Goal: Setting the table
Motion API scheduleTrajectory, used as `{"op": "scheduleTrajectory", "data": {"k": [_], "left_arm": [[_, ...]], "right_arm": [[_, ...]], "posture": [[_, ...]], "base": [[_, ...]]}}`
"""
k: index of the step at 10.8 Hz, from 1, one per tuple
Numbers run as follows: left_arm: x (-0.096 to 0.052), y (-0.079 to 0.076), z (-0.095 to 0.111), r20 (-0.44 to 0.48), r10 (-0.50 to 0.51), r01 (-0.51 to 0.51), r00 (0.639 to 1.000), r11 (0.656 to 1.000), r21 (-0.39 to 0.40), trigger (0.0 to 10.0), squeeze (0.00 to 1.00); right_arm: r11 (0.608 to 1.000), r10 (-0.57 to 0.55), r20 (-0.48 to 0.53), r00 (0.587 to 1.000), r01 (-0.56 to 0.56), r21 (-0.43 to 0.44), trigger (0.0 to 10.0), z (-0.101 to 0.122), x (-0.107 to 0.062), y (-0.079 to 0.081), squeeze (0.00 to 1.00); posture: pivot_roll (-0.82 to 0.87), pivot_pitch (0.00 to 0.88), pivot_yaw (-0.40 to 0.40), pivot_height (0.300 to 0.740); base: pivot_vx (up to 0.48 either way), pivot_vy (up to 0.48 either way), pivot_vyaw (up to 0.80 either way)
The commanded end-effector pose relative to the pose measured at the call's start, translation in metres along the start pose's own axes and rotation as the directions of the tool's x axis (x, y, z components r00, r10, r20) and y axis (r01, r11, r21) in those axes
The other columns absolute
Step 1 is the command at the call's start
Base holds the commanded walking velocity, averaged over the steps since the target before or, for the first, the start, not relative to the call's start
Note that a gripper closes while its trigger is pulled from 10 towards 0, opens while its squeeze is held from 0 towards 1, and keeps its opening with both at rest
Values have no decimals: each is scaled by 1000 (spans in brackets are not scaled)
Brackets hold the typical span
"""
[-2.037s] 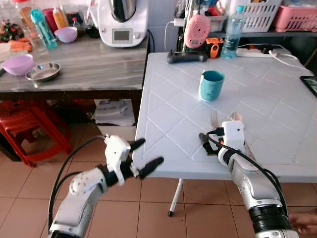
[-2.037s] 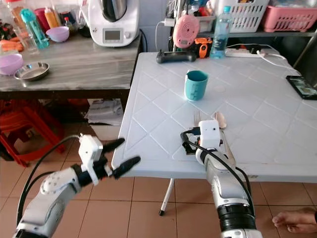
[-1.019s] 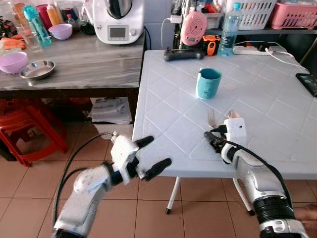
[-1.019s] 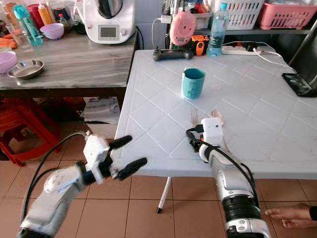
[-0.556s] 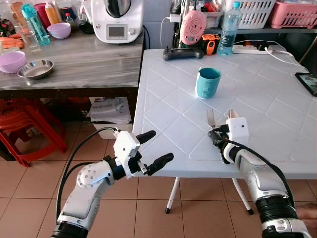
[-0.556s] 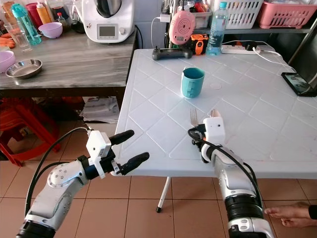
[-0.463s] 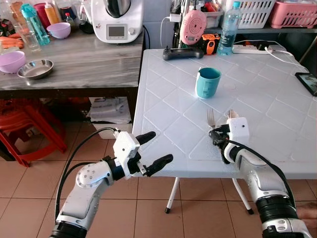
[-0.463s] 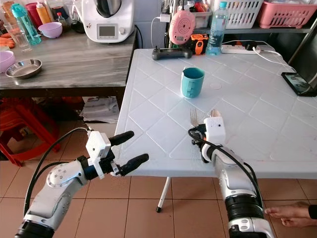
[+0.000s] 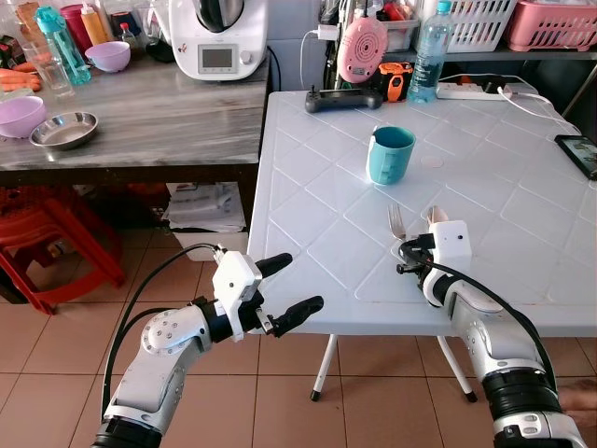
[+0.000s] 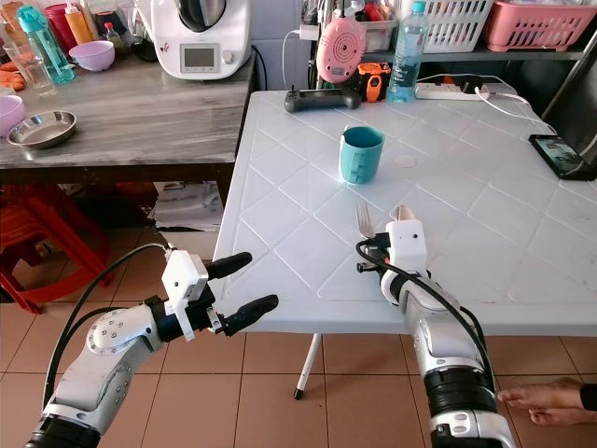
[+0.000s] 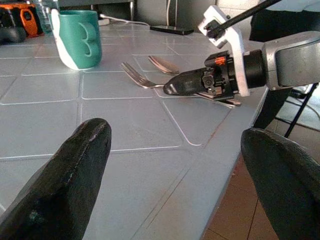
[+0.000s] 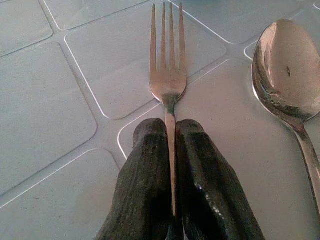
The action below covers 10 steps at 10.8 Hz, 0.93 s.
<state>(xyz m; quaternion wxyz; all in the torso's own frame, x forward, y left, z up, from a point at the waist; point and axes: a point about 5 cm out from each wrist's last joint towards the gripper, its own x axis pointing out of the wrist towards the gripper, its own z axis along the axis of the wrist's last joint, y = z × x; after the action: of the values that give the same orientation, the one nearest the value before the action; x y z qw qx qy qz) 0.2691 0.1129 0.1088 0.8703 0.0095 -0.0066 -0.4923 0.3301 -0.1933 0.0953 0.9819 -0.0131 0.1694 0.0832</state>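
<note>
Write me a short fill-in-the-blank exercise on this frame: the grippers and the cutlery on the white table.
1. The right gripper is shut on the handle of the ____.
2. Beside the fork on the white table lies a ____.
3. The left gripper, off the table's near edge, has its fingers ____.
4. The mug beyond the cutlery is ____ in colour.

Missing words: fork; spoon; open; teal

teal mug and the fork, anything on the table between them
Nothing. In the left eye view, bare white table separates the teal mug from the fork tines. The right hand grips the fork's handle; a spoon lies beside it.
</note>
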Motion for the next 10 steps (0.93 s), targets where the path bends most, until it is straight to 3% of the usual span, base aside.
{"op": "scheduleTrajectory", "data": {"k": [1, 3, 5, 6, 7, 8, 9, 10], "left_arm": [[-1, 3, 1, -8, 0, 1, 1000, 1000, 20, 10000, 0], [-2, 6, 1, 8, 43, -43, 999, 999, 33, 10000, 0], [-4, 25, 2, 37, 263, -265, 964, 963, 47, 10000, 0], [-6, 37, 1, 37, 409, -410, 912, 912, 26, 10000, 0], [-12, 43, -2, 29, 488, -489, 872, 872, 28, 10000, 0], [-19, 49, -8, 1, 563, -563, 827, 826, 34, 10000, 0], [-26, 55, -14, -21, 637, -638, 770, 770, -1, 10000, 0], [-27, 55, -18, -34, 642, -643, 766, 765, -38, 10000, 0]], "right_arm": [[999, -30, -127, 991, 35, 33, 0, -30, -4, -1, 0], [996, -42, -104, 994, 49, 72, 0, -27, -6, 3, 0], [975, -113, 38, 993, 103, 198, 0, -5, -6, 4, 0], [974, -161, 111, 981, 139, 180, 2431, 3, -11, 4, 0], [974, -194, 174, 966, 168, 152, 0, 7, -19, 6, 0], [970, -218, 202, 955, 188, 154, 10000, 8, -27, 7, 0], [952, -294, 295, 909, 249, 180, 10000, 17, -40, 2, 0], [946, -315, 325, 891, 267, 185, 10000, 19, -45, 1, 0]], "posture": [[2, 61, 71, 740], [4, 56, 66, 740], [3, 50, 73, 740], [3, 41, 72, 740], [0, 34, 70, 740], [-2, 28, 65, 740], [-11, 19, 61, 740], [-12, 14, 58, 740]], "base": [[0, 0, 0], [0, 0, 0], [0, 0, 0], [0, 0, 0], [0, 0, 0], [0, 0, 0], [0, 0, 0], [0, 0, 0]]}}
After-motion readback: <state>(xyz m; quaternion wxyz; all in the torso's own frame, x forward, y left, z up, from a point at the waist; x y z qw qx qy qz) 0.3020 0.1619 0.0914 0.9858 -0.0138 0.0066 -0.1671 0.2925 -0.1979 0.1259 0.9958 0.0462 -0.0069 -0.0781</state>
